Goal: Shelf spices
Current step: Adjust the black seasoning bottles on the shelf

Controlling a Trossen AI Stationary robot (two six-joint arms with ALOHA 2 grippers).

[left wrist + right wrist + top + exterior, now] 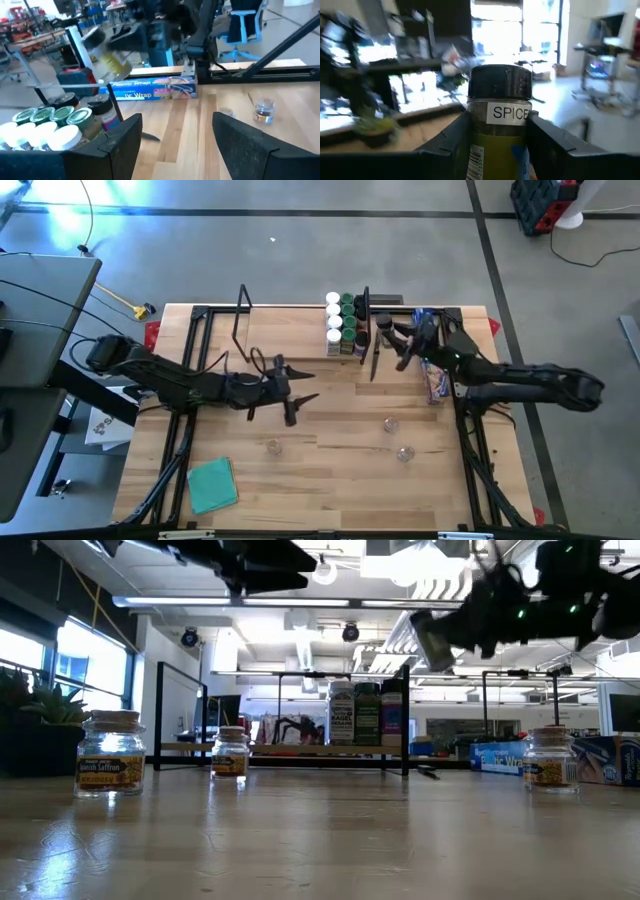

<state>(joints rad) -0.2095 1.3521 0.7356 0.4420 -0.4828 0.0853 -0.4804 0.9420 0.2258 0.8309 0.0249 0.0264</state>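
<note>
My right gripper (392, 335) is shut on a dark-lidded spice jar (500, 115) and holds it in the air beside the shelf's right wire frame (368, 330). The shelf (290, 330) stands at the table's far side. Several green-, white- and dark-lidded spices (342, 325) stand on its right end. My left gripper (290, 395) hangs open and empty over the table's middle, left of the shelved jars. Three small clear jars (272, 445) (390, 423) (405, 452) stand loose on the tabletop nearer the front. My right gripper pinches the jar's body (487, 150) just below the dark lid between its two fingers. The fingers come roughly level from the table's right side. The jar is lifted clear of table and shelf, lid up and somewhat tilted (435, 635).
A long blue wrap box (435, 380) lies under the right arm near the table's right side. A teal cloth (212, 483) lies at the front left. The shelf's left wire frame (243, 310) stands at the far left. Bare wood stretches between the loose jars.
</note>
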